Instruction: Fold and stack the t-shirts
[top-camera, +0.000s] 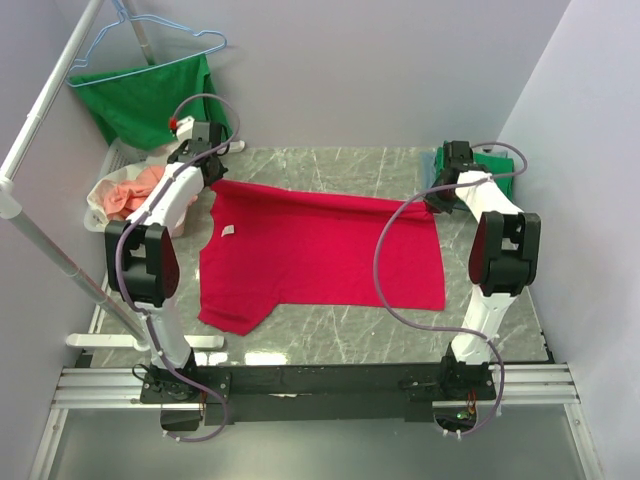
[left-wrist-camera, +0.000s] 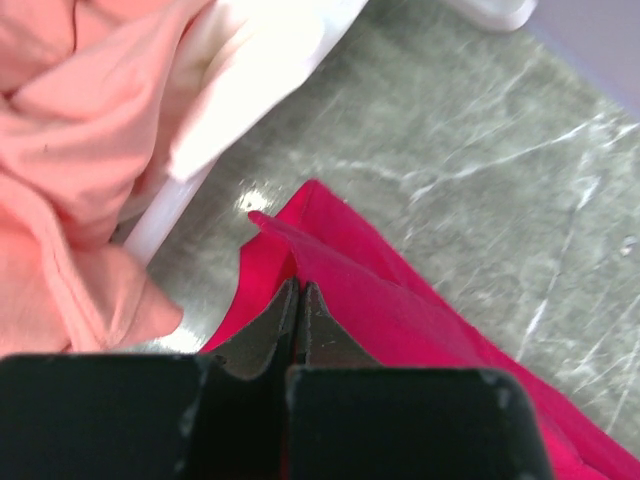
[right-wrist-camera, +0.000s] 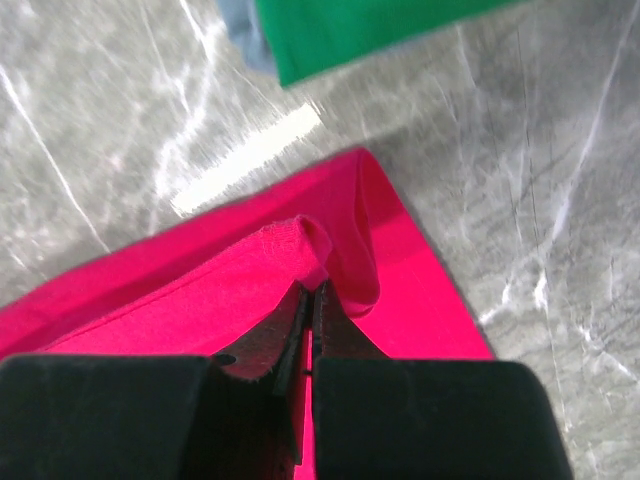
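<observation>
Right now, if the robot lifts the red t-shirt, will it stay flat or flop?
Probably flop: the red t-shirt bunches where the right hand pinches it. Held only at its far edge, it would likely sag. It looks thin, so probably light.

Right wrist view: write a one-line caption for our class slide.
Right jaws pinch a fold of the red t-shirt on the marble table, green t-shirt beyond.

Plain crimson-red t-shirt (top-camera: 320, 255); grey, white-veined table (top-camera: 330, 325)
</observation>
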